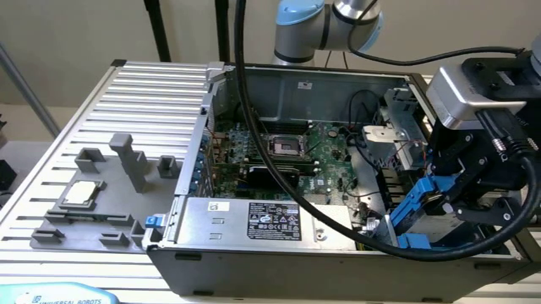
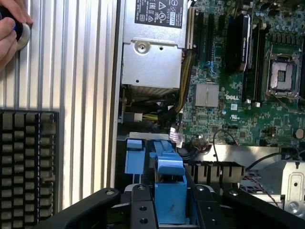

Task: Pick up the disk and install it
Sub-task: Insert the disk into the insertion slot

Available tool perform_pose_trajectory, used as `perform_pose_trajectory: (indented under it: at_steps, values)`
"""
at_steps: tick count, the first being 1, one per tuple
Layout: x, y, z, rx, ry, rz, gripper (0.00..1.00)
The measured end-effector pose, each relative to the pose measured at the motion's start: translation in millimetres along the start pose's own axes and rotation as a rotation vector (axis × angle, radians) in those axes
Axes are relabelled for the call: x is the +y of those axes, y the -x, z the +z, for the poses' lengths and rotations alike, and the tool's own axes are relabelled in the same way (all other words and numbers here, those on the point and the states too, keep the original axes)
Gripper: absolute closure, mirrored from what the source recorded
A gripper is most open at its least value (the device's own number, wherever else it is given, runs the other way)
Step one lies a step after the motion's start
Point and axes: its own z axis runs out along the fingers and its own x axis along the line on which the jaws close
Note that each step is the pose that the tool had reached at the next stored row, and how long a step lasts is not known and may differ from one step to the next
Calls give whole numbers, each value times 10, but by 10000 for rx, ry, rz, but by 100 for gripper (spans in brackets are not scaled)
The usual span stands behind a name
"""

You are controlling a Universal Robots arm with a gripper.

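The disk (image 1: 420,197), a flat drive in a bright blue plastic frame, stands on edge at the front corner of the open computer case (image 1: 192,158), on the exterior view's right. My gripper (image 1: 452,204) is shut on it from above, its black fingers on either side. In the wrist view the blue frame of the disk (image 2: 169,183) sits between my black fingers (image 2: 139,207), with my gripper (image 2: 170,212) just over the drive bay beside the case wall. The drive's label is hidden.
A large grey power supply (image 1: 270,218) with a black-and-white label lies along the case front, next to the green motherboard (image 1: 283,152). Thick black cables (image 1: 279,183) cross the case. A small silver chip (image 1: 78,193) rests on a grey fixture. A person's hand (image 2: 9,28) rests on the ribbed table.
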Motion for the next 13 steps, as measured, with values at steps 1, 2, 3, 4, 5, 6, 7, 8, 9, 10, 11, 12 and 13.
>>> perform_pose_trajectory:
  at_steps: [1,2,3,4,5,6,7,8,9,10,11,12,13]
  values:
    - [0,-1,11,-13,2,-9,67]
    - [-1,-2,18,-25,5,-17,67]
    - [-2,-1,23,-43,7,-23,67]
    - [-2,-2,23,-43,11,-25,67]
    - [-2,-2,22,-47,13,-25,62]
    - [-1,-2,22,-52,14,-25,62]
    - [-1,-2,23,-56,16,-24,54]
    - [-1,-2,22,-57,17,-23,54]
    - [-2,-2,21,-58,17,-24,54]
    - [-5,-2,19,-60,18,-25,54]
    - [-10,-2,17,-63,18,-26,54]
    - [-16,-2,12,-68,19,-26,54]
    - [-24,-1,8,-75,17,-25,54]
